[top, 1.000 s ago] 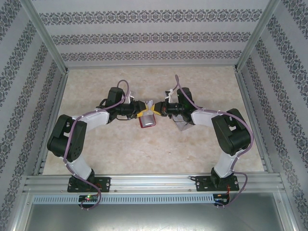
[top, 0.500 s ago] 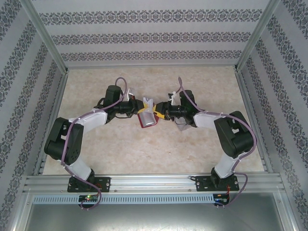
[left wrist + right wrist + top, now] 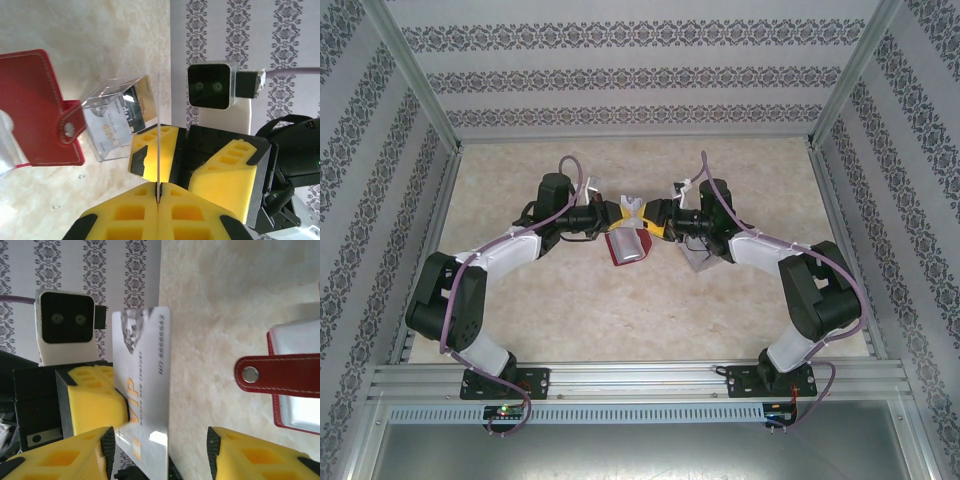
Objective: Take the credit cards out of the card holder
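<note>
Plainly, the risk is the hand-over. The left hand is clamped tight on one silver card, while the right hand stands partly open around it, gripping nothing. If the left lets go early, the card drops; a crooked squeeze could bend it.

Count:
- one red card holder mid-surface
- one card aloft
- one clear sleeve with at least one tan card

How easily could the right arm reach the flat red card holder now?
Probably yes: the right gripper is open and the flat red card holder lies on the table just beside it. It would first have to draw clear of the silver plastic card pinched in the left gripper.
</note>
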